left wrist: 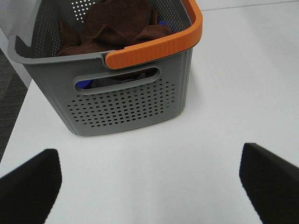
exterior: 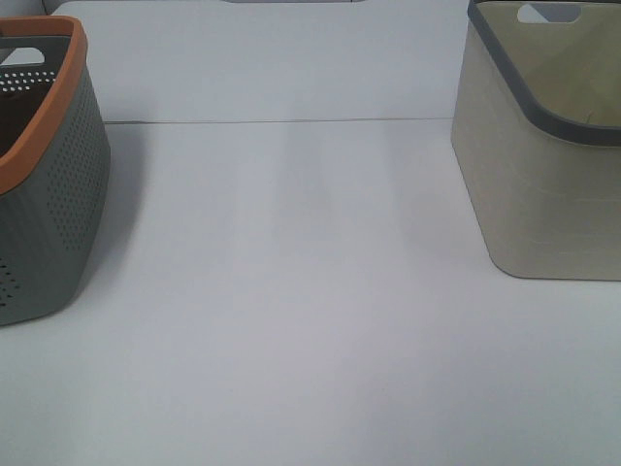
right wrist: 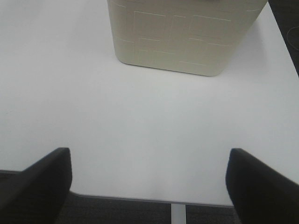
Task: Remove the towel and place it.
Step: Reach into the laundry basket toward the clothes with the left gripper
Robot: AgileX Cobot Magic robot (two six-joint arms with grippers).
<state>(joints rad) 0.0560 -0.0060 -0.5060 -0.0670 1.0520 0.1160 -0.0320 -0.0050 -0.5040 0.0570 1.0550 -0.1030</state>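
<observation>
- The left gripper [left wrist: 149, 186] is hanging over the bare white table [left wrist: 224, 93] with its two black fingers [left wrist: 28, 186] standing spread wide apart. They are gripping nothing and touching nothing.
- The right gripper [right wrist: 149, 186] is holding its black fingers [right wrist: 261, 186] almost as wide. Nothing is lying between them, and they are hovering above the near edge of the table [right wrist: 93, 116], where a strip of dark carpet floor [right wrist: 117, 210] is showing.
- Neither gripper is showing in the high view. There the open stretch of table [exterior: 291, 291] is lying between the two baskets, with nothing standing on it in the way.
- Dark carpet [left wrist: 9, 93] is also showing past the table edge beside the grey basket.
- The grey perforated basket [exterior: 49, 194] with the orange rim is standing at the left of the table, well apart from the left gripper's fingers; in the left wrist view it [left wrist: 126, 107] is facing the camera with its handle slot.
- The towel [left wrist: 117, 23], dark reddish-brown and plush, is lying crumpled inside this grey basket, heaped up to about rim height.
- A blue cloth [left wrist: 84, 84] is peeking through the handle slot, sitting under the towel.
- The beige basket [exterior: 543, 175] with the grey rim is standing at the right of the table, well apart from the grey one. The right wrist view is showing only its outer wall [right wrist: 182, 42], and its bottom is hidden, so what it is holding cannot be told.
</observation>
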